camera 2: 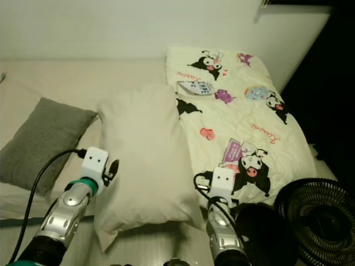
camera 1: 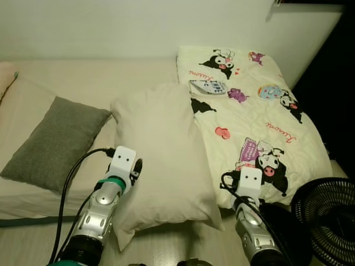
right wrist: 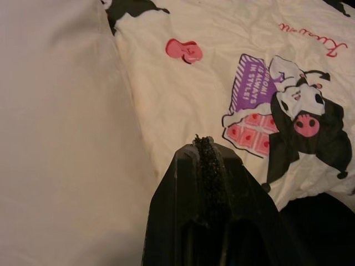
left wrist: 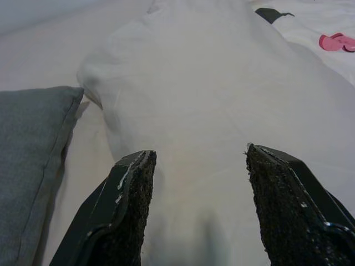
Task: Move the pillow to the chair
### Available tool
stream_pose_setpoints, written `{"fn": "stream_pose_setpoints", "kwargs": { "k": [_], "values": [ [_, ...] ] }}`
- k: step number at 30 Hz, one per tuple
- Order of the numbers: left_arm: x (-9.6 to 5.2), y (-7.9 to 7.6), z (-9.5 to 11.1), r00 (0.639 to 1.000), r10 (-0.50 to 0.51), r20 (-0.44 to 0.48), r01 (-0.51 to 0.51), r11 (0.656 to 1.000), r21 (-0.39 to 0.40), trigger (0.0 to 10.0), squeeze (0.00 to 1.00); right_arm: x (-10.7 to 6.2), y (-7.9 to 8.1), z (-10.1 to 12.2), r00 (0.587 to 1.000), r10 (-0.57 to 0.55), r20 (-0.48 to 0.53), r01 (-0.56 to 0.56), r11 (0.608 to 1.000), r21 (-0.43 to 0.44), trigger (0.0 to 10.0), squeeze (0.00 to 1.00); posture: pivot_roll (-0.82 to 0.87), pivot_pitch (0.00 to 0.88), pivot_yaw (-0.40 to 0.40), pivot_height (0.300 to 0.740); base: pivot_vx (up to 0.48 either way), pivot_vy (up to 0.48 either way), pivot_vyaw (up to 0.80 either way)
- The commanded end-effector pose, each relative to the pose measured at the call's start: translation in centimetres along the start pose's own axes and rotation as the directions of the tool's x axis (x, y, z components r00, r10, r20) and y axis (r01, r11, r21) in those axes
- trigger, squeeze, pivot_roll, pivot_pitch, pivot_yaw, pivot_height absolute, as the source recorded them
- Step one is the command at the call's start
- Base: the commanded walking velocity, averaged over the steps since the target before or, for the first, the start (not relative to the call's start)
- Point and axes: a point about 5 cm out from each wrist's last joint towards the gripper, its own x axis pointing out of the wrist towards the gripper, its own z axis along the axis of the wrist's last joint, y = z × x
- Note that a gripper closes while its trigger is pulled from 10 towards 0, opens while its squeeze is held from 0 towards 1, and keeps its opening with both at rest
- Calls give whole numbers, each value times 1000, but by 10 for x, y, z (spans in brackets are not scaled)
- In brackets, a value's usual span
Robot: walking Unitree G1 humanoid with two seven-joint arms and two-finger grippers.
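Cream cotton is what we're looking at, a big soft pillow lying on the bed, its near corner hanging toward the robot, a grey cushion just beside it on one side and a cartoon-print blanket tucked under its other edge. No chair is showing yet, so the carry hasn't begun. The left gripper is hovering low over the pillow's left flank with its fingers spread wide, fabric showing between them. The right gripper is sitting near the pillow's right edge, above the blanket, its fingers pressed together. My read: this is the reach before the grab. To do it well, the left one wants to sink in and bunch a thick fold, not skim the cover. The right should open and take the opposite edge, catching pillow only and leaving the blanket behind.
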Motion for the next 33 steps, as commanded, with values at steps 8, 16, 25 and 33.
{"fn": "stream_pose_setpoints", "kwargs": {
  "k": [8, 16, 25, 33],
  "values": [
    [-2, -5, 2, 1000, -8, 23, 7, 1000, 17, 10000, 0, 1, 5, 5, 1000, 16, 22, -16, 1000, 25, 10000, 0, -64, 41, 44, 671, 0, 0, 0],
    [-1, 1, 5, 998, 39, 42, -39, 999, -3, 10000, 0, 2, 6, 8, 999, 23, 35, -24, 999, 27, 10000, 0, -63, 43, 40, 638, 0, 0, 0],
    [-1, 12, 6, 991, 129, 36, -128, 991, -39, 10000, 0, 3, 8, 11, 998, 32, 47, -34, 999, 30, 10000, 0, -67, 40, 40, 611, 0, 0, -102],
    [-2, 21, 4, 977, 210, 27, -209, 977, -42, 10000, 0, 6, 12, 14, 997, 65, 50, -65, 998, 6, 10000, 0, -68, 44, 32, 611, 0, 0, 0]
  ]
}}
